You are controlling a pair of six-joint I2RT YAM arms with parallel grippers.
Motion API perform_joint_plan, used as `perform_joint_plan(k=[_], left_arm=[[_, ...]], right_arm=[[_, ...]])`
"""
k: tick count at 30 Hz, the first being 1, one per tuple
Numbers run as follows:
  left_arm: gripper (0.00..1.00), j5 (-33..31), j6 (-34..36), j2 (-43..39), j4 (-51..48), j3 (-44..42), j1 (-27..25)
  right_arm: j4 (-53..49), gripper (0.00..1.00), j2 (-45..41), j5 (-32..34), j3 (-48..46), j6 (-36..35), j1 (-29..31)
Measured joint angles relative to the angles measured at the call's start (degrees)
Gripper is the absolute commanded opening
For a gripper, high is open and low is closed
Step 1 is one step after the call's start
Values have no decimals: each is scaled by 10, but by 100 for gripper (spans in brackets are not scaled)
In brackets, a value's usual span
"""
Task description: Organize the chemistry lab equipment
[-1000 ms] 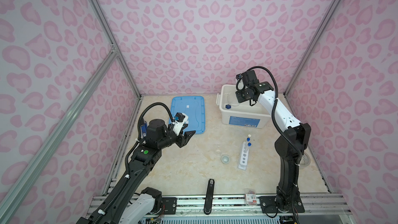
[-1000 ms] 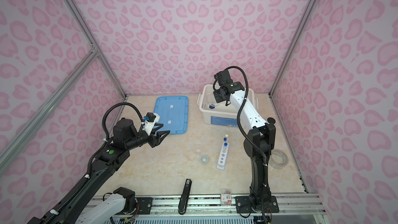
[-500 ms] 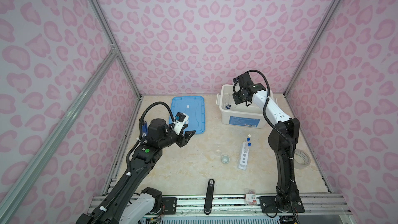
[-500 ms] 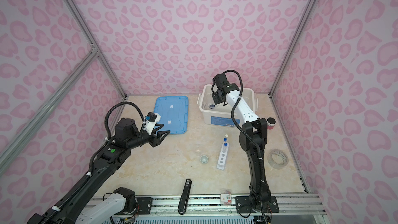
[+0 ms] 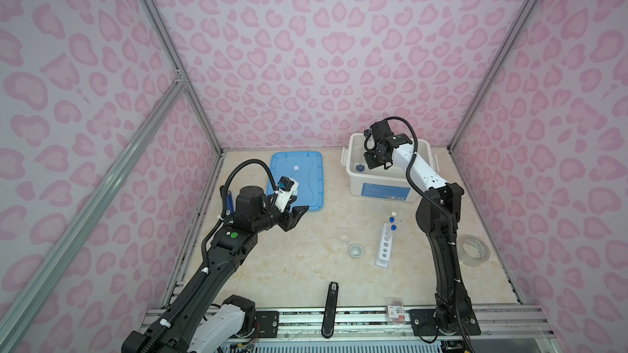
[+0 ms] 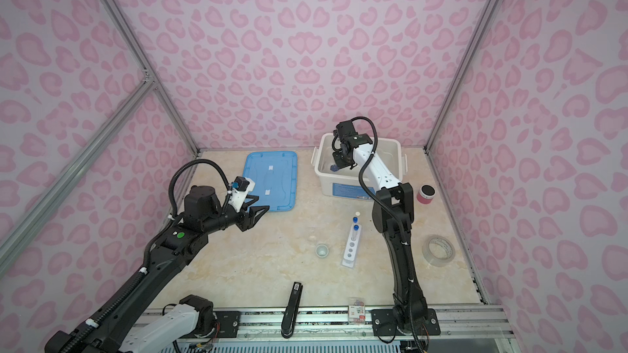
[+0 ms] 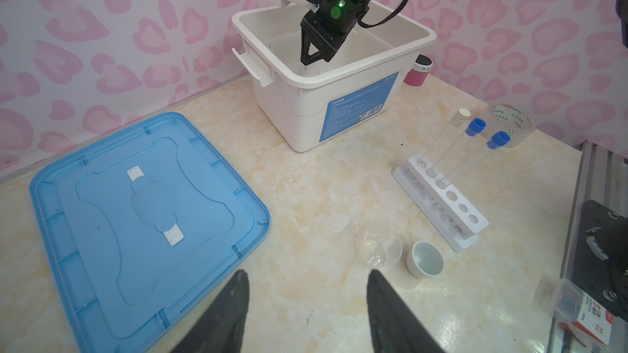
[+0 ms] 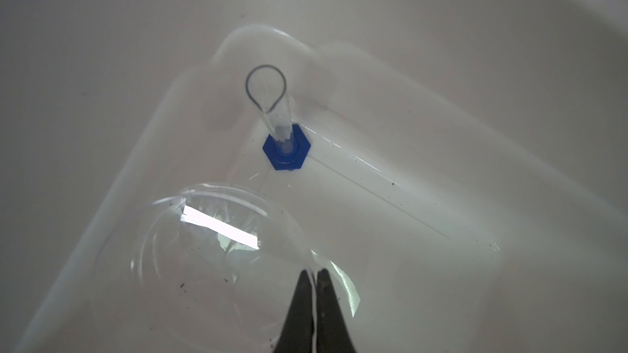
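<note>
Inside the white bin (image 5: 384, 191), toward its left wall as a top view shows it: clear glass beaker (image 8: 204, 259), pinched by its thin wall between the right fingers (image 8: 299, 303), closed down to a sliver on the glass. Just beyond it, upright in the bin's corner and apart from it, blue-based graduated cylinder (image 8: 272, 110). Cannot tell whether already resting on the bin floor or hanging just above it.

Changed over the last second: swung from over the bin's middle toward that corner and dipped lower, with the same tight pinch throughout. Reads as the set-down of the beaker, with only the release left. Worth opening gently and lifting straight out, so as not to knock the cylinder.

Outside the bin, on the tabletop (image 5: 289, 266), still to be put away: white test tube rack (image 7: 452, 208) carrying three tubes at one end, two of them blue-capped test tubes (image 7: 455, 152) and one pale-stoppered; tiny pale cup (image 7: 424, 261), just beside a small clear glass vessel (image 7: 377, 249). Beside the bin, blue lid (image 7: 136, 215), lying flat and off.

Left fingers (image 7: 234, 310) spread apart, holding nothing, hovering above the tabletop by the lid's corner exactly as a second ago. Less than half done, by that count.
</note>
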Motion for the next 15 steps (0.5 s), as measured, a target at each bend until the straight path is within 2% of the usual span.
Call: perform_joint_plan(k=[15], left_arm=[[57,0,2,23,0,9,0]], right_arm=[[3,5,47,-28,17,9,-10]])
